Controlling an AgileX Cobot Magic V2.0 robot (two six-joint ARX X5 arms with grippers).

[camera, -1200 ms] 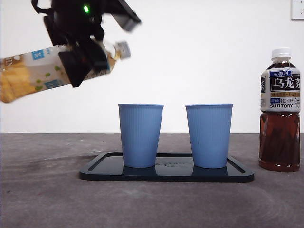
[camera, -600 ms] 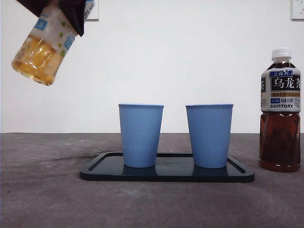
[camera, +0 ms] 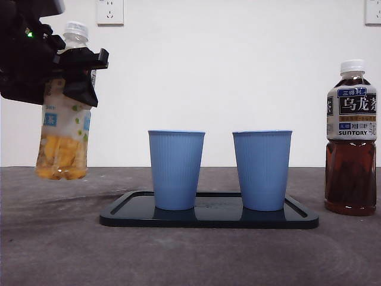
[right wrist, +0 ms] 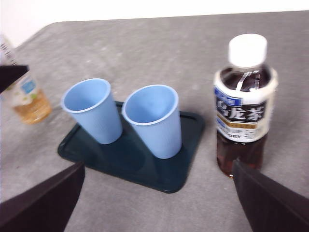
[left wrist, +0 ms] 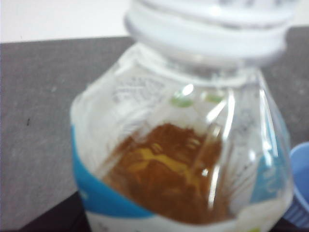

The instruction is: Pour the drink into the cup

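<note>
A clear bottle of yellow drink (camera: 62, 143) with a white cap hangs upright at the far left, its base low over the table. My left gripper (camera: 74, 74) is shut on its upper part. In the left wrist view the bottle (left wrist: 183, 145) fills the picture. Two blue cups (camera: 176, 170) (camera: 262, 170) stand side by side on a dark tray (camera: 128, 208), to the right of the held bottle. My right gripper (right wrist: 159, 203) is open and holds nothing, well back from the cups (right wrist: 91, 111) (right wrist: 154, 121).
A capped bottle of dark tea (camera: 351, 143) stands on the table right of the tray, also seen in the right wrist view (right wrist: 244, 106). A white wall with sockets closes the back.
The held bottle went from lying tipped with its cap toward the cups to upright. It moved left, up out of the top corner, then down to its low spot at the left.
</note>
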